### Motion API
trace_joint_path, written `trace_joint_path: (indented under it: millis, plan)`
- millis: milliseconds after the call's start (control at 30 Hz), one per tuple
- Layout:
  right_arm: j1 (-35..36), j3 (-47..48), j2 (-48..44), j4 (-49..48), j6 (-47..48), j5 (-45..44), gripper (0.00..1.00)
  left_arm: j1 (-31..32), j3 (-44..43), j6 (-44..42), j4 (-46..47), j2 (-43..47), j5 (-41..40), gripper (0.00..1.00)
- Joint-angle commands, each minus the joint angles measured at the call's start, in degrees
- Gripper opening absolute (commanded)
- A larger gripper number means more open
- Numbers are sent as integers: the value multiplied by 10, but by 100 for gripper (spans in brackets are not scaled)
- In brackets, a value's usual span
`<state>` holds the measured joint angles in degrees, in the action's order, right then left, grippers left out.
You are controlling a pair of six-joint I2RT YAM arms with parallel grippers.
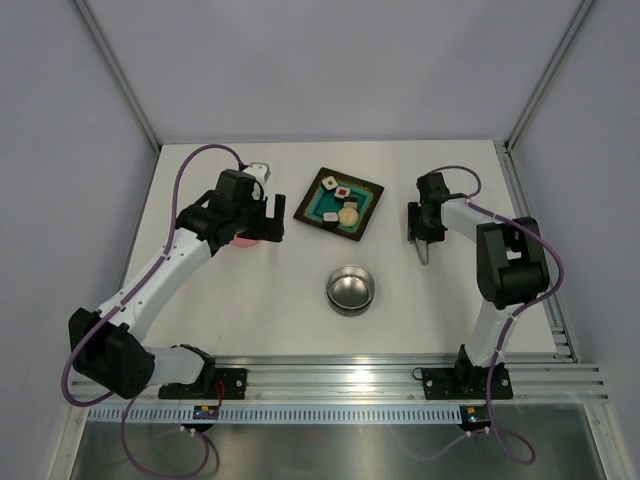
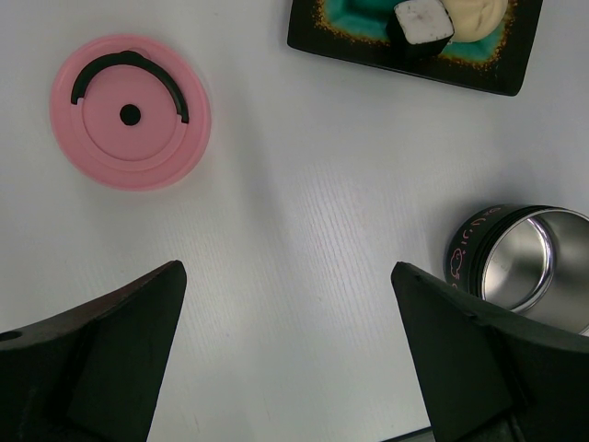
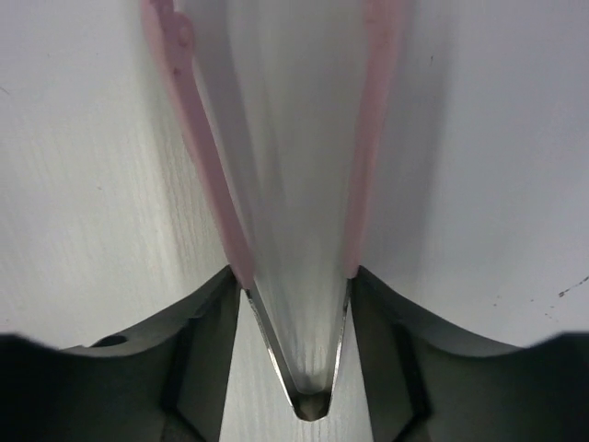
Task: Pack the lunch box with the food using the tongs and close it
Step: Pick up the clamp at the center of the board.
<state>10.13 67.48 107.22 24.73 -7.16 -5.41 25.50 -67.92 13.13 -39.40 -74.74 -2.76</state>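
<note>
Here, lunch box [image 2: 529, 272], pink lettering [image 2: 467, 241] unreadable, lid [image 2: 129, 110] apart

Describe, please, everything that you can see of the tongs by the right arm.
The tongs are slim: two shiny, metal-looking arms edged in pink, joined in a narrow V nearest the wrist camera and spreading away from it. The right gripper grips them, pressing each arm just beyond the joint. From above they show as a thin pale sliver to the right of the lunch box.
</note>
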Motion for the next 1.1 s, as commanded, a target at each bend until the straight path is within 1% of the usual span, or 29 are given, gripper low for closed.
trace_joint_path:
  millis: [0,67,133,300,433,533,600,633,667,700,933,1067]
  plan:
    - [6,-7,14,15,8,14,52,-1,-23,1,7,19,6,99]
    - [6,-6,7,22,1,27,46,-1,-23,1,6,21,7,99]
    - [6,-2,-3,27,-1,33,45,-1,-22,2,5,23,7,99]
    - [6,25,-22,73,-7,51,27,-1,-21,3,5,30,7,99]
    - [6,55,-34,130,-15,82,18,-1,-21,4,4,35,5,99]
    - [6,86,-39,177,-16,98,16,-1,-21,4,3,38,2,99]
    - [6,111,-43,199,-15,109,13,-1,-21,5,4,38,0,99]
    - [6,119,-45,210,-14,112,9,-1,-21,6,3,38,-1,99]
    - [7,126,-46,229,-12,119,1,-1,-20,6,5,38,-2,99]
    - [7,140,-50,238,-12,119,0,-1,-20,6,5,38,-3,99]
    - [16,200,-61,302,-19,124,0,-1,-14,7,9,40,-8,99]
    - [32,220,-61,312,-21,121,0,-1,-11,6,8,45,-11,99]
